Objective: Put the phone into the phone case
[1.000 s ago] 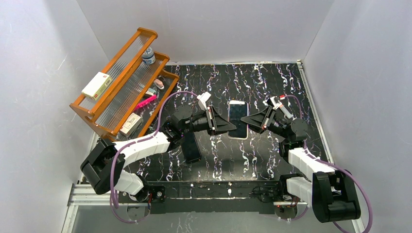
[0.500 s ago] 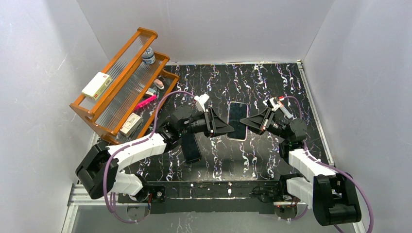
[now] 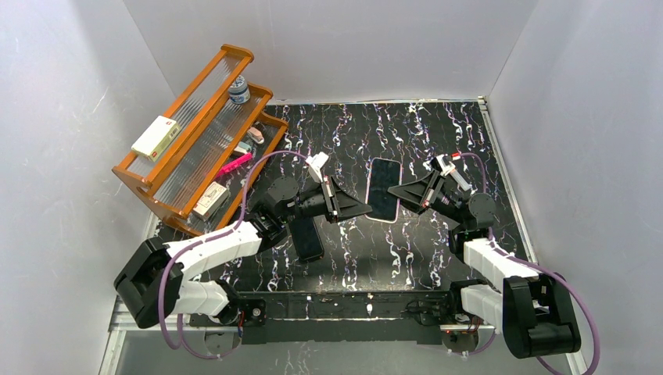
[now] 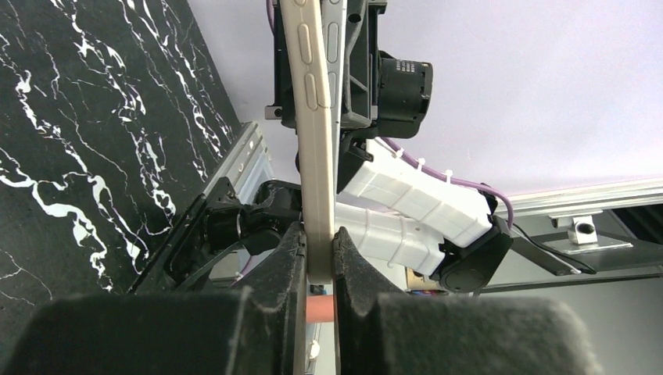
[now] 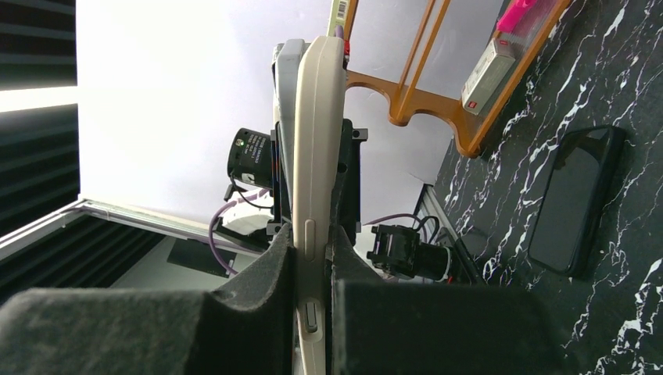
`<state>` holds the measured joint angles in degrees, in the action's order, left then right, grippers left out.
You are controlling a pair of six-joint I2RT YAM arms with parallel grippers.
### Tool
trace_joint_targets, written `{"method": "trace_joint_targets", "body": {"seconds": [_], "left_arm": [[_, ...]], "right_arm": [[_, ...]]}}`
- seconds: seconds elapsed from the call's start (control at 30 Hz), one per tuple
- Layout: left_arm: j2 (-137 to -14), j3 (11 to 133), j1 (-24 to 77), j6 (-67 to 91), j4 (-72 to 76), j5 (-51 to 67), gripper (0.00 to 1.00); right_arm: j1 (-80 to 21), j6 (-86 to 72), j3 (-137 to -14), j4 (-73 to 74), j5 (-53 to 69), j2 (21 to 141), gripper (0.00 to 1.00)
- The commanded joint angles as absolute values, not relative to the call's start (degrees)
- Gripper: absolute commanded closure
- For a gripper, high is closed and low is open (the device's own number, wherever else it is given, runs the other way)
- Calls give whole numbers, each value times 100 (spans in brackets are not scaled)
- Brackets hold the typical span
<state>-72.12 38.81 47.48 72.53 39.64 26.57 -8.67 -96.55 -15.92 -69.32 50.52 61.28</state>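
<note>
Left pincer [image 4: 319, 236], right pincer [image 5: 311, 234] oppose, clamping phone case [image 4: 315, 148].

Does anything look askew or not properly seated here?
Yes. The phone case, pinched at opposite edges by the left fingers and right fingers, shows a grey edge beside it at its far end in the right wrist view; the phone is not fully seated.

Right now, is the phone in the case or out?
Only partly in: seen from above, the phone fills the phone case, only a pale rim showing around it, but one long side of the phone still stands out of the case.
</note>
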Motion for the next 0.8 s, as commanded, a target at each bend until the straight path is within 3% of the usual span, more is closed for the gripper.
{"method": "trace_joint_targets", "body": {"seconds": [0.0,0.1,0.13,0.2,0.3,0.47,0.67,0.77], "left_arm": [[-7289,3930,4720,6956,3600,2670,100],[-7214,4000,4732,6693,3129,2568,100],[-7172,4034,4727,6606,2960,2519,100],[-7102,4149,4730,6360,2613,2472,100],[-6954,4275,4728,6152,2267,2389,79],[-6643,4385,4668,6305,2040,2095,48],[-6519,4364,4411,6933,2717,2011,31],[-6641,4598,4369,6683,2527,2045,27]], "right_arm": [[-844,-9772,-1692,-7248,4968,5883,80],[-844,-9462,-1727,-6676,4988,5704,69],[-842,-9365,-1745,-6516,5007,5659,70],[-844,-9218,-1771,-6391,5050,5641,83],[-843,-9155,-1784,-6542,5193,5741,97],[-852,-9175,-1836,-6867,5536,5870,99],[-972,-9392,-1886,-7357,5870,5904,99],[-1132,-9465,-1900,-7480,5839,5902,99]]}}
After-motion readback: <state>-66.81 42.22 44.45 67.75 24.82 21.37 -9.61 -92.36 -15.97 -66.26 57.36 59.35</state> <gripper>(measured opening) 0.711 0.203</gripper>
